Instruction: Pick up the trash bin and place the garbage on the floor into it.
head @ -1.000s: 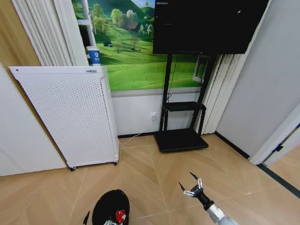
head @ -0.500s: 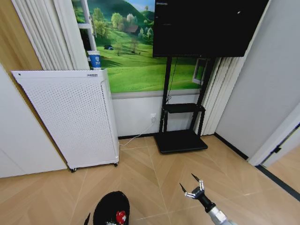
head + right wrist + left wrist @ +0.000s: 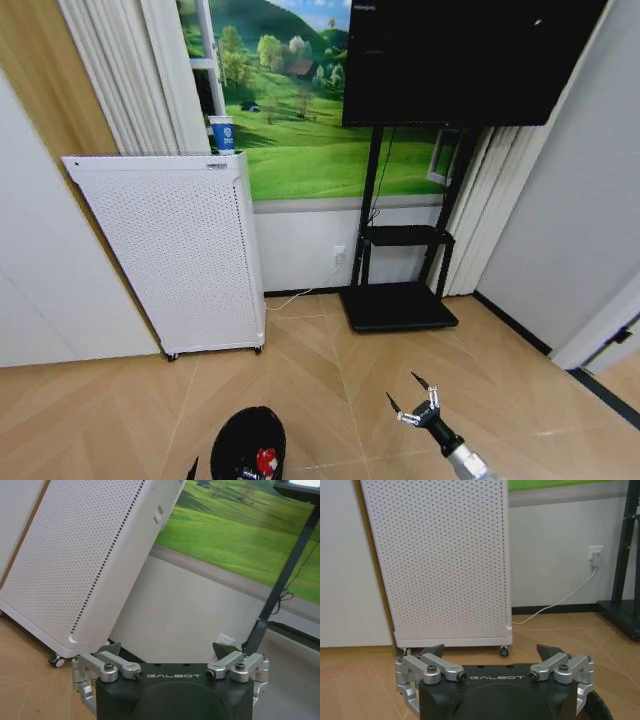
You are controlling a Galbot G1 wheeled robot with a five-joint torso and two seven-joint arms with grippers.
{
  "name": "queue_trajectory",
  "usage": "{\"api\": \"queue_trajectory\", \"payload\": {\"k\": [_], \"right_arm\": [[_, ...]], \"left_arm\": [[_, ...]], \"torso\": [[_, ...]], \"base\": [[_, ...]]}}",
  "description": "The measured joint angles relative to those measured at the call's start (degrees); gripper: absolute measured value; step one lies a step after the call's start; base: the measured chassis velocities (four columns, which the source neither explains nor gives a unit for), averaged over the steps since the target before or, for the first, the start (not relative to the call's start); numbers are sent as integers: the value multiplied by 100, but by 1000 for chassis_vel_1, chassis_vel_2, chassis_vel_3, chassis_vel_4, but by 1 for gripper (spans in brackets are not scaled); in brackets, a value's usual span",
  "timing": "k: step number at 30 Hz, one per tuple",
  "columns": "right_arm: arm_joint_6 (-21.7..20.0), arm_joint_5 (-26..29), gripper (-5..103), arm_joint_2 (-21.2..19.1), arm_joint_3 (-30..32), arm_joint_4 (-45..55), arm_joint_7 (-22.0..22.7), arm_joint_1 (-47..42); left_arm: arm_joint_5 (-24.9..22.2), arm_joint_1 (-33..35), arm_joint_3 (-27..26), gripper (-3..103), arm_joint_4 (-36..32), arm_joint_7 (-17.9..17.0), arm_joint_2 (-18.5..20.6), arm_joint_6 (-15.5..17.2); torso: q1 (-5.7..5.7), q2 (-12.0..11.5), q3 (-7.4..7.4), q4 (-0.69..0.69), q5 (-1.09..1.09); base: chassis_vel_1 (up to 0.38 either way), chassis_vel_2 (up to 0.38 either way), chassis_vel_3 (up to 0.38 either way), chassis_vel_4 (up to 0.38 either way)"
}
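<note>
Head view: one small black cylindrical trash bin (image 3: pixel 248 445) sits at the bottom edge, left of centre, on the wooden floor (image 3: pixel 320 370). Inside it lies one small red-and-white piece of garbage (image 3: pixel 265 461). One right gripper (image 3: pixel 414 399) hangs at lower centre-right, fingers spread wide, holding nothing. One tall white perforated appliance (image 3: pixel 175 250) stands at middle left, with one blue-and-white paper cup (image 3: pixel 222 132) on top. One black TV stand (image 3: pixel 400 270) fills the upper right.

Left wrist view: the left gripper (image 3: pixel 492 655) at the bottom stands wide apart, empty, the bin's dark rim at the lower right corner.

Right wrist view: the right gripper's two fingers (image 3: pixel 111 649) are spread, empty.
</note>
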Motion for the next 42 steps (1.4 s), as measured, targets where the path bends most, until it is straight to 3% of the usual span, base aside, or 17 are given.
{"api": "queue_trajectory", "payload": {"k": [10, 23, 42], "right_arm": [[1, -30, 100, 42, 8, -3, 32, -12], [1, -234, 100, 142, 18, -23, 301, -65], [1, -281, 100, 211, 186, -37, 382, -88]], "left_arm": [[-6, -42, 7, 100, 77, -6, -27, -39], [126, -10, -16, 100, 141, 51, -38, -206], [26, 12, -104, 100, 108, 40, 52, -281]], "torso": [[18, 51, 35, 2, 0], [128, 338, 211, 0, 0], [132, 344, 215, 1, 0]], "base": [[103, 105, 107, 99], [9, 15, 16, 14], [0, 0, 0, 0]]}}
